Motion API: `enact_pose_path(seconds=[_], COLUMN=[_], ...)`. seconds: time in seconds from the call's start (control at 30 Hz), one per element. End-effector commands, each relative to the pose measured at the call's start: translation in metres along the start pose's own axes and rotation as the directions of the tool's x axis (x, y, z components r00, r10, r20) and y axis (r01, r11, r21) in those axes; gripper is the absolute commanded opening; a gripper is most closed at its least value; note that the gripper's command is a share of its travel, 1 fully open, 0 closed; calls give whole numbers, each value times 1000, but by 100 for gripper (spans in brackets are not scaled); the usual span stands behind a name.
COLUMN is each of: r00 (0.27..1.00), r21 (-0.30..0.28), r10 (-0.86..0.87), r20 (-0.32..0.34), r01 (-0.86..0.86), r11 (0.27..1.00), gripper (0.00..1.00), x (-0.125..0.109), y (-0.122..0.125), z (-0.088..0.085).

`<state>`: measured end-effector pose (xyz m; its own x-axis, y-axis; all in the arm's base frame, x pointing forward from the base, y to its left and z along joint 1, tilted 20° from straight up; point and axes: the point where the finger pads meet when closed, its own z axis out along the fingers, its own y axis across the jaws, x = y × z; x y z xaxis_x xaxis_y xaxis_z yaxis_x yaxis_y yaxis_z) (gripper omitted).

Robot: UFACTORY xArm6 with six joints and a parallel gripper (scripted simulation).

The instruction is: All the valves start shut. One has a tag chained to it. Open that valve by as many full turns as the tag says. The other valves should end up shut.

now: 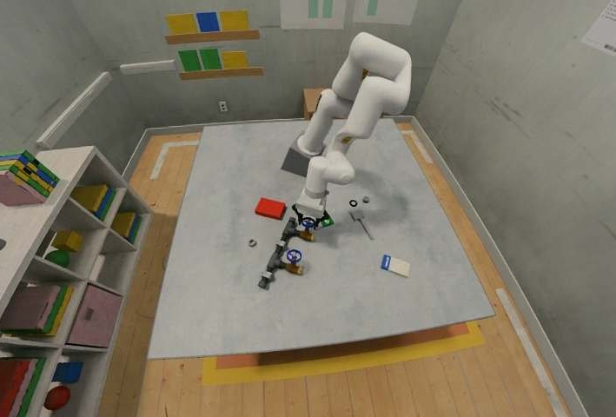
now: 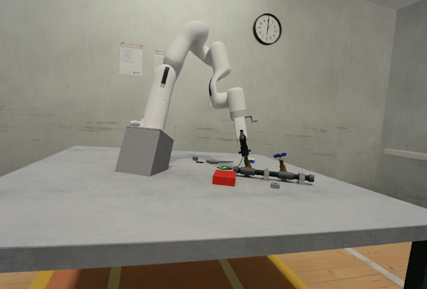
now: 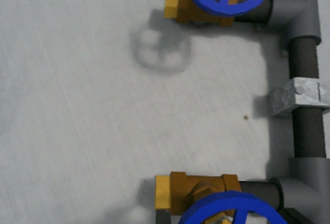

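A grey pipe (image 1: 278,254) lies on the table with two brass valves, each with a blue handwheel. My gripper (image 1: 308,220) stands straight over the valve nearer the arm base and is shut on its blue handwheel (image 1: 308,221); it also shows in the exterior view (image 2: 244,150). A green tag (image 1: 327,221) lies right beside this valve. The other valve's handwheel (image 1: 294,254) stands free further along the pipe. In the wrist view the held handwheel (image 3: 235,211) is at the bottom edge and the other handwheel (image 3: 228,6) at the top; my fingertips just show at the bottom edge there.
A red block (image 1: 269,208) lies just left of the gripper. A grey nut (image 1: 254,244) lies left of the pipe. A black ring (image 1: 353,202), a small grey cylinder (image 1: 366,199) and a grey flat tool (image 1: 362,222) lie to the right. A white and blue card (image 1: 395,265) lies nearer the front.
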<state>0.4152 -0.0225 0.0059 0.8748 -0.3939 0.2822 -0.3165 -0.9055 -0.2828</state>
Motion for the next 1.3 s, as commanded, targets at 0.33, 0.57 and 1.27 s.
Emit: enact_pose_path(seconds=[0.33, 0.57, 1.27], r00=[762, 517, -288], r21=[-17, -24, -66], r10=[-647, -856, -958], r20=[-18, 5, -17], r01=[647, 856, 956], r11=[762, 516, -286], gripper=[0, 0, 0], x=[1, 1, 1], y=[0, 0, 0], z=[-1, -1, -1])
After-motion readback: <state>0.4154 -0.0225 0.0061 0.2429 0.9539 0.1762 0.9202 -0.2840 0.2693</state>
